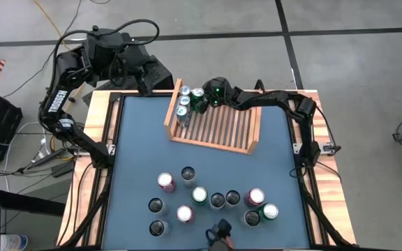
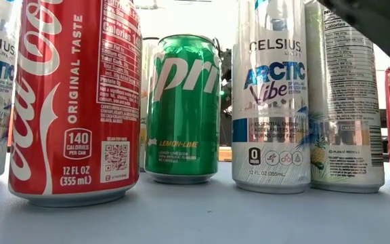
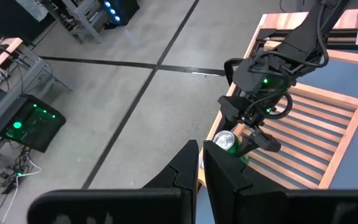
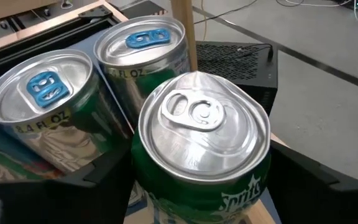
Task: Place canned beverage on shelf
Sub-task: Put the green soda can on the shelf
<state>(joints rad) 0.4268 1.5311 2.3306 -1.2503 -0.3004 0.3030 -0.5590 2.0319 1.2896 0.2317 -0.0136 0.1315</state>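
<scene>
The shelf (image 1: pixel 215 125) is a light-brown slatted wooden rack on the far half of the blue table. Three silver cans (image 1: pixel 183 102) stand in a row along its left side board. A green Sprite can (image 4: pixel 204 143) stands upright beside them in the shelf's far left corner (image 1: pixel 198 97). My right gripper (image 1: pixel 208 96) reaches in from the far right, open, with one finger on each side of the green can. My left gripper (image 3: pixel 201 168) is shut on nothing, held high beyond the table's far left corner (image 1: pixel 147 78). My right gripper's fingers (image 4: pixel 104 186) flank the green can's wall (image 4: pixel 166 186) below its rim, coming in at a downward slant from the far right. The can stands upright on the shelf. I cannot tell whether the fingers touch the wall.
Several cans stand loose on the near part of the table (image 1: pixel 208 199): a red cola can (image 2: pixel 73 102), a green one (image 2: pixel 181 108) and tall white ones (image 2: pixel 271 95). Most of the shelf's slats (image 1: pixel 225 125) are bare. A small camera mount (image 1: pixel 220 233) sits at the near edge.
</scene>
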